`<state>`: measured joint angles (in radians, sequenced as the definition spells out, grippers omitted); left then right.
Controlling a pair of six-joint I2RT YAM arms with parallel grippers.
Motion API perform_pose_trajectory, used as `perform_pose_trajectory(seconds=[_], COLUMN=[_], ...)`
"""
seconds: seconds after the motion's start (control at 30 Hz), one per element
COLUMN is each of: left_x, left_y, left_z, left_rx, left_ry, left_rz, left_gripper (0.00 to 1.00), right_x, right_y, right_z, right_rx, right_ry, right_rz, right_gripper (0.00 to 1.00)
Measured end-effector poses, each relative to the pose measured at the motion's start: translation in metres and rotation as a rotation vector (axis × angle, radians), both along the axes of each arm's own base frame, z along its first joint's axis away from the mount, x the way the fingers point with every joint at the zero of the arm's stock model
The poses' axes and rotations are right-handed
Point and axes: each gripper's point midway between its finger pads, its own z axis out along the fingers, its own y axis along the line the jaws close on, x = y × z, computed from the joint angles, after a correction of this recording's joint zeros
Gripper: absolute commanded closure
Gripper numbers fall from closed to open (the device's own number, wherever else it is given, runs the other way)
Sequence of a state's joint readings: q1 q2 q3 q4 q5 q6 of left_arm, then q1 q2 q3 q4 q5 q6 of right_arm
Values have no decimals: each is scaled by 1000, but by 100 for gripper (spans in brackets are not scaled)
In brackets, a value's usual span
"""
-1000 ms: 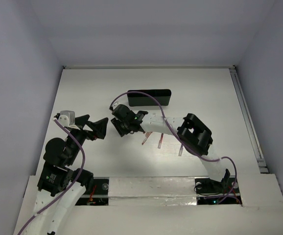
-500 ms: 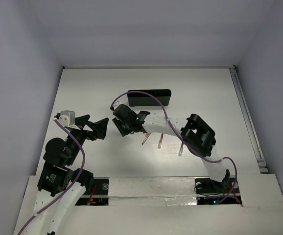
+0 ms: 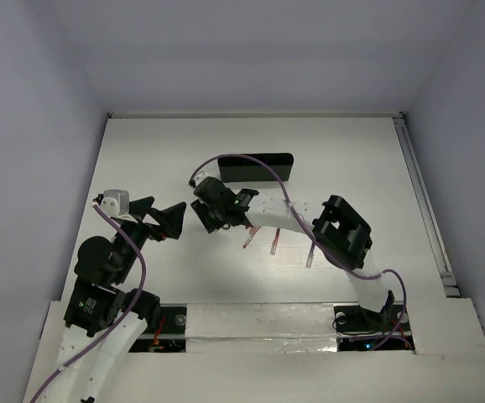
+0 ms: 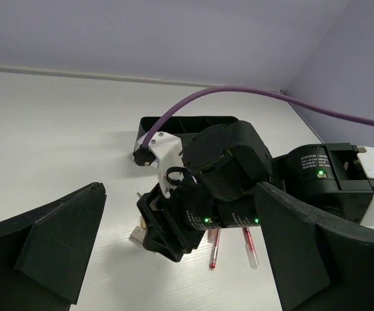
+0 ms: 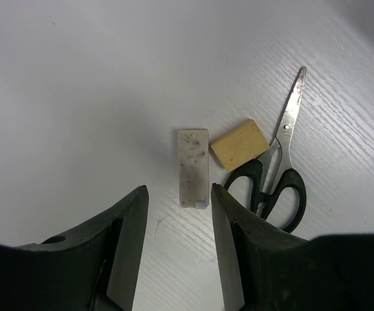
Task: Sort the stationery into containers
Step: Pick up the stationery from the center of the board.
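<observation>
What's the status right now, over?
Left pincer open, empty. Right pincer open, aimed at grey eraser. Scissors, beige eraser alongside. Nothing blocking.

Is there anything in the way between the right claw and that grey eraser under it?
Nothing visible. The right gripper has its jaws open on either side of the grey eraser, with only bare table between. The beige eraser lies close beside it, the scissors just beyond, so one finger might brush them.
</observation>
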<state>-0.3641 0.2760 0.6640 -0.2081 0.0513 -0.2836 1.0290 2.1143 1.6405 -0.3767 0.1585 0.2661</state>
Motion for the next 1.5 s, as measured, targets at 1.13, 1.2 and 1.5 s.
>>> perform_pose_trajectory(seconds=[1.13,1.2,1.5], left_x=[0,0,-4], left_y=[-1,-1,-1], left_z=[0,0,4], left_rx=[0,0,-6], left_ry=[-1,-1,-18], left_rz=[-6,-6,-14], left_gripper=[1,1,1], right_x=[-3,5,125], right_y=[-4,-6,-110], right_z=[19,53,150], right_rx=[51,108,267], right_ry=[-16,-64,-256], right_rz=[29,22,-264], right_gripper=[76,76,76])
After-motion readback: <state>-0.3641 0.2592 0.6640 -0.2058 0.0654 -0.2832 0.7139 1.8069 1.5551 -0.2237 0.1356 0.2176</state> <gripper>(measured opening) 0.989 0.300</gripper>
